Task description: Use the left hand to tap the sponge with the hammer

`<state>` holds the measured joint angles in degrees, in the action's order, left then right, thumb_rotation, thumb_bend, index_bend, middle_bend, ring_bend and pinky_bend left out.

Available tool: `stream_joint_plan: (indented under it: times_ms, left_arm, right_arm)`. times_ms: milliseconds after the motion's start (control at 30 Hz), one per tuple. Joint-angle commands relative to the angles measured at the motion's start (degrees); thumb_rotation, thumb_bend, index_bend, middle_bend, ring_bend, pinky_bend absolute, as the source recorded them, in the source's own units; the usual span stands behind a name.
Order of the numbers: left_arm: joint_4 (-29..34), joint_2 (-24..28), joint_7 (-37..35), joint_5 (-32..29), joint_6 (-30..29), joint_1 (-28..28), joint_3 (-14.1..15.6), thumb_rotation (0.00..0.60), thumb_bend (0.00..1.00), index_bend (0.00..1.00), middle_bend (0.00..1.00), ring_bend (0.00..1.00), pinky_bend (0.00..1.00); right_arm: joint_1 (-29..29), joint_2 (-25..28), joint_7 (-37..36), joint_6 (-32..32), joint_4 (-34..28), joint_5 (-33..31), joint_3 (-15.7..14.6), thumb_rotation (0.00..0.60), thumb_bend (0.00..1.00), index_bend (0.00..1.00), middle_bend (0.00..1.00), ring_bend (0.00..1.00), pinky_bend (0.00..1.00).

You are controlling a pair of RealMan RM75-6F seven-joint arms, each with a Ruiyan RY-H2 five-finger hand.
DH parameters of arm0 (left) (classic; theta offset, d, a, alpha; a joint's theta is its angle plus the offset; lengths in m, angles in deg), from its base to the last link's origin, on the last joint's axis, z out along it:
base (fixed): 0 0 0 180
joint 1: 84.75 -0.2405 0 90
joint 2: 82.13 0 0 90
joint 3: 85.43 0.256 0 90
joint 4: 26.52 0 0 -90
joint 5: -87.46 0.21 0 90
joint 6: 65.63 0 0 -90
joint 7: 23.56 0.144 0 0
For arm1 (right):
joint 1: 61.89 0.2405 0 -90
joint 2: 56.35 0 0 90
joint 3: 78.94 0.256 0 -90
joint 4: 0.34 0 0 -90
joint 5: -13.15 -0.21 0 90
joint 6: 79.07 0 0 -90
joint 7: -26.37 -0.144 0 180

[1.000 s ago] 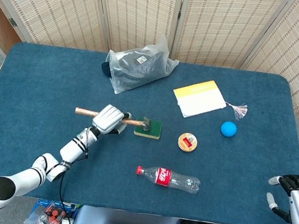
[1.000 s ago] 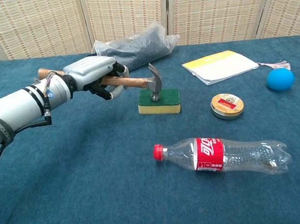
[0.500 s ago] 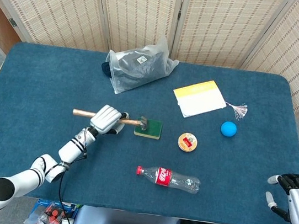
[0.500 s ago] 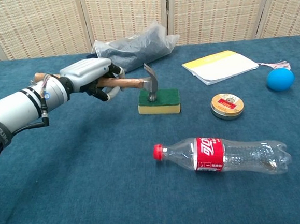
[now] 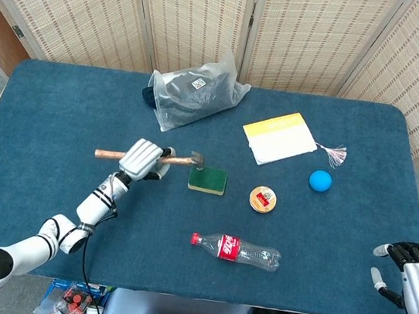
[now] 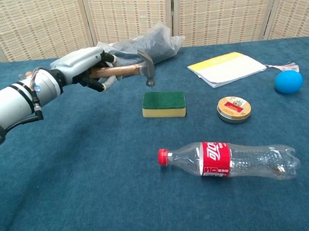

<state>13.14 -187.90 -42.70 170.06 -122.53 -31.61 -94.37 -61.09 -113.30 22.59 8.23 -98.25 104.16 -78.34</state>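
Left hand [image 6: 81, 65] grips the hammer [image 6: 127, 70] by its wooden handle, holding it level with the head raised clear of the green-topped sponge [image 6: 164, 103], which lies flat on the blue bench [image 6: 95, 173]. Its fingers hide the handle's middle. Right hand [image 5: 411, 275], cut off at the frame corner, rests with fingers spread and nothing in them.

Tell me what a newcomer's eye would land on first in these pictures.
The left hand grips a wooden-handled hammer, its head lifted clear above the green and yellow sponge at mid-table. Next comes the empty cola bottle lying on its side near the front edge, then the bright blue ball at far right.
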Motion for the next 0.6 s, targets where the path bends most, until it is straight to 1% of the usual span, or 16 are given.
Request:
stream_joint_plan:
  times_ms: [33, 133, 200, 267, 300, 367, 433, 500, 533, 600]
  left_arm:
    - [-0.27, 0.59, 0.69, -1.25, 0.75, -1.04, -0.39, 0.600, 0.58, 0.69, 0.79, 0.81, 0.95]
    - [-0.58, 1.24, 2.04, -2.49, 1.65, -2.26, -0.42, 0.600, 0.58, 0.68, 0.79, 0.77, 0.95]
    - [-0.19, 1.86, 3.03, -3.30, 2.25, -3.16, -0.41, 0.600, 0.58, 0.65, 0.77, 0.75, 0.93]
    - [1.00, 2.72, 4.32, -4.15, 3.07, -4.01, -0.36, 0.600, 0.58, 0.61, 0.72, 0.71, 0.88]
    - [1.49, 3.03, 4.89, -4.43, 3.42, -4.23, -0.33, 0.600, 0.57, 0.57, 0.67, 0.67, 0.84]
    - [2.73, 3.70, 6.13, -5.04, 4.19, -4.58, -0.35, 0.600, 0.54, 0.47, 0.58, 0.56, 0.72]
    - [5.72, 5.32, 8.71, -6.24, 6.30, -5.15, -0.09, 0.600, 0.44, 0.29, 0.41, 0.35, 0.51]
    - [10.25, 7.57, 10.37, -8.10, 8.37, -5.71, -0.48, 0.600, 0.32, 0.08, 0.17, 0.13, 0.31]
    - [12.05, 8.33, 11.06, -9.00, 8.72, -5.96, -0.89, 0.600, 0.29, 0.03, 0.09, 0.06, 0.24]
    - [15.37, 9.63, 12.15, -10.66, 8.77, -6.53, -1.79, 0.600, 0.26, 0.00, 0.01, 0.00, 0.13]
  right_arm:
    - [0.12, -0.04, -0.07, -0.11, 0.07, 0.07, 0.03, 0.600, 0.35, 0.41, 0.44, 0.28, 0.22]
    - [0.24, -0.15, -0.21, -0.20, 0.15, 0.20, 0.02, 0.600, 0.35, 0.41, 0.44, 0.28, 0.22]
    - [0.31, -0.25, -0.30, -0.20, 0.24, 0.41, -0.02, 0.600, 0.35, 0.41, 0.44, 0.28, 0.22]
    - [0.40, -0.34, -0.36, -0.12, 0.31, 0.64, 0.01, 0.600, 0.35, 0.41, 0.44, 0.28, 0.22]
    - [0.43, -0.35, -0.35, -0.10, 0.31, 0.74, 0.01, 0.600, 0.35, 0.41, 0.44, 0.28, 0.22]
    - [0.48, -0.35, -0.34, -0.08, 0.30, 0.88, 0.00, 0.600, 0.35, 0.41, 0.44, 0.28, 0.22]
    - [0.61, -0.36, -0.32, -0.06, 0.23, 1.26, -0.04, 0.600, 0.35, 0.41, 0.44, 0.28, 0.22]
    - [0.66, -0.37, -0.32, 0.07, 0.14, 1.55, -0.07, 0.600, 0.35, 0.41, 0.44, 0.28, 0.22]
    - [0.64, -0.35, -0.33, 0.16, 0.11, 1.64, -0.09, 0.600, 0.35, 0.41, 0.44, 0.28, 0.22]
    - [0.55, -0.30, -0.34, 0.42, 0.09, 1.79, -0.13, 0.600, 0.35, 0.41, 0.44, 0.28, 0.22]
